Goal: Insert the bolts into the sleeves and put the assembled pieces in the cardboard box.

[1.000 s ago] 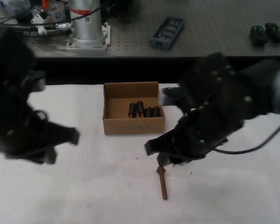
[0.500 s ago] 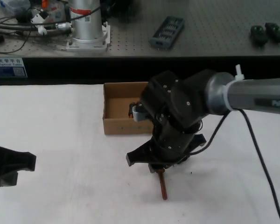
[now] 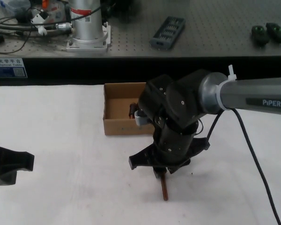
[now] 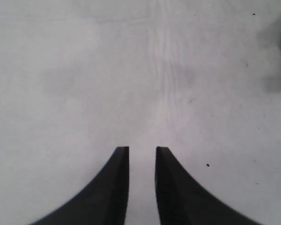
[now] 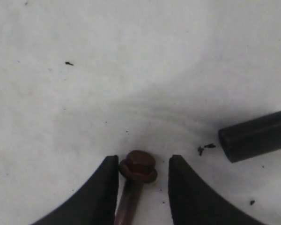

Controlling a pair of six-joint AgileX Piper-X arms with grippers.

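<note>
1. Bolt (image 5: 137,168): I log it lying flat on the white bench (image 3: 61,122), on the near side of the cardboard box (image 3: 113,126) and apart from it.
2. Sleeve (image 5: 255,136): lying near the bolt, not touching it.
3. Right gripper (image 5: 143,161): down at the bench, fingers apart, one either side of the bolt's head.
4. Left gripper (image 4: 142,151): over the bench, fingers a narrow gap apart.

surface: white-covered bench (image 3: 61,122) | 12 o'clock from its middle: cardboard box (image 3: 122,127), open side up | 5 o'clock of box: bolt (image 3: 164,190) lying flat | near bolt's head, apart: sleeve (image 5: 255,136) lying flat
</note>
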